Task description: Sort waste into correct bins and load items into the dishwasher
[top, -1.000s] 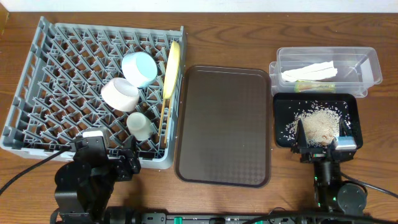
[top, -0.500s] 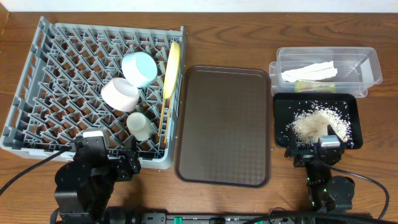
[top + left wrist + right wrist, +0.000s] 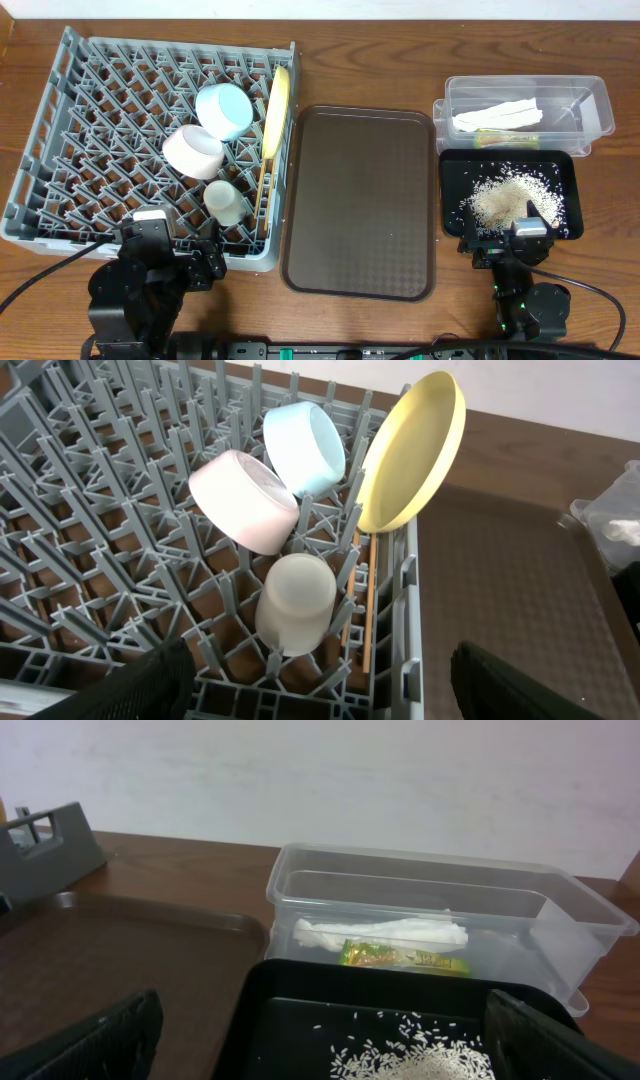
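Observation:
The grey dish rack [image 3: 60, 120] holds the light blue bowl [image 3: 224, 108], the white-pink bowl [image 3: 192, 151], the white cup [image 3: 224, 202], the yellow plate [image 3: 277, 110] on edge and the chopsticks [image 3: 262, 190]. They also show in the left wrist view: blue bowl [image 3: 305, 448], pink bowl [image 3: 245, 500], cup [image 3: 295, 598], plate [image 3: 412, 450], chopsticks [image 3: 362, 610]. The clear tub [image 3: 590, 100] holds the napkin [image 3: 495, 115] and wrapper [image 3: 505, 139]. The black tray [image 3: 452, 180] holds rice [image 3: 505, 198]. My left gripper [image 3: 315, 685] is open at the rack's near edge. My right gripper [image 3: 325, 1040] is open at the black tray's near edge.
The brown serving tray [image 3: 360, 200] lies between the rack and the bins. In the right wrist view the tub [image 3: 300, 880] with napkin [image 3: 385, 932] and wrapper [image 3: 405, 957] stands behind the black tray [image 3: 290, 1020].
My right arm came down at the black tray's near edge between one second and half a second ago. Nothing has moved since. The left arm has not moved.

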